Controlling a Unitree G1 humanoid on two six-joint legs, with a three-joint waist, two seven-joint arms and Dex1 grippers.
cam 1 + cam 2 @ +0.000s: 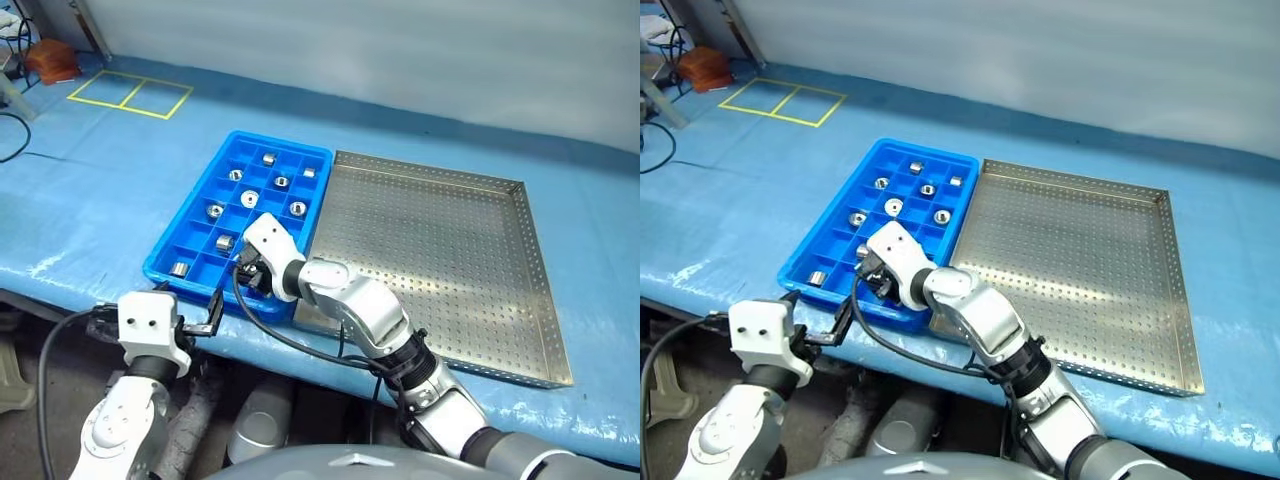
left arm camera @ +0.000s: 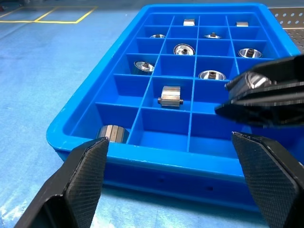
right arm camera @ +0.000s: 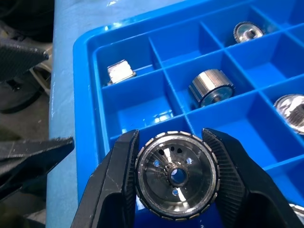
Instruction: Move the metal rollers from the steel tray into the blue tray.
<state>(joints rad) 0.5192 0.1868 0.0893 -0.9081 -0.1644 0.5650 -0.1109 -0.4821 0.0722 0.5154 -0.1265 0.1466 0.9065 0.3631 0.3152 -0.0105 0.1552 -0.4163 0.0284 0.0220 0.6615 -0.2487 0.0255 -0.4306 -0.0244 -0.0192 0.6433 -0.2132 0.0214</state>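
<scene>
The blue tray (image 1: 193, 222) lies on the table with the steel tray (image 1: 440, 250) against its right side. Several metal rollers (image 1: 298, 208) rest singly in the blue tray's compartments, some (image 2: 171, 96) lying on their sides. My right gripper (image 3: 171, 138) is shut on one more metal roller (image 3: 176, 183), holding it just above a compartment in the tray's near rows. My left gripper (image 2: 170, 141) hangs open and holds nothing, just off the tray's near left corner at the table's front edge (image 1: 100, 312). The perforated floor of the steel tray shows bare.
A blue cover (image 1: 90, 190) spreads over the table, with a yellow taped rectangle (image 1: 130, 93) at the far left. An orange object (image 1: 52, 60) and cables lie beyond it. A pale wall (image 1: 400, 50) stands behind the table.
</scene>
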